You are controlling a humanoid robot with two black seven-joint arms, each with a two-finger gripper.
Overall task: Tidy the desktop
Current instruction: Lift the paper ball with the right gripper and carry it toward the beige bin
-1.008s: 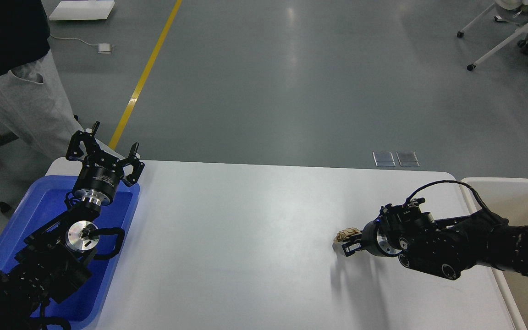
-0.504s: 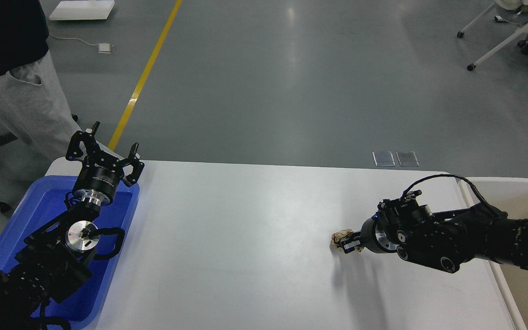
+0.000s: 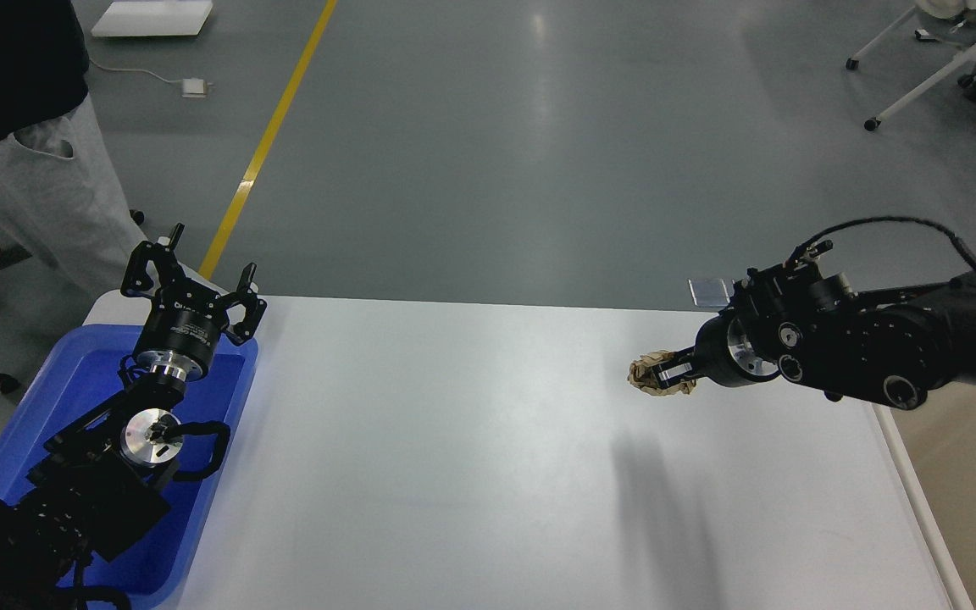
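The white desktop [image 3: 454, 457] fills the lower middle of the head view. My right gripper [image 3: 662, 374] is shut on a crumpled brown paper ball [image 3: 654, 374] and holds it well above the desktop at the right, with its shadow on the surface below. My left gripper [image 3: 191, 275] is open and empty, raised over the far end of the blue tray [image 3: 73, 373] at the desktop's left edge.
A beige white-rimmed bin [image 3: 962, 474] stands at the desktop's right edge, partly behind my right arm. A person in grey trousers [image 3: 39, 186] stands at the far left. A wheeled chair [image 3: 945, 59] is at the far right on the grey floor.
My right gripper has lifted the paper ball off the desktop, upward and slightly right. The left arm has not moved.
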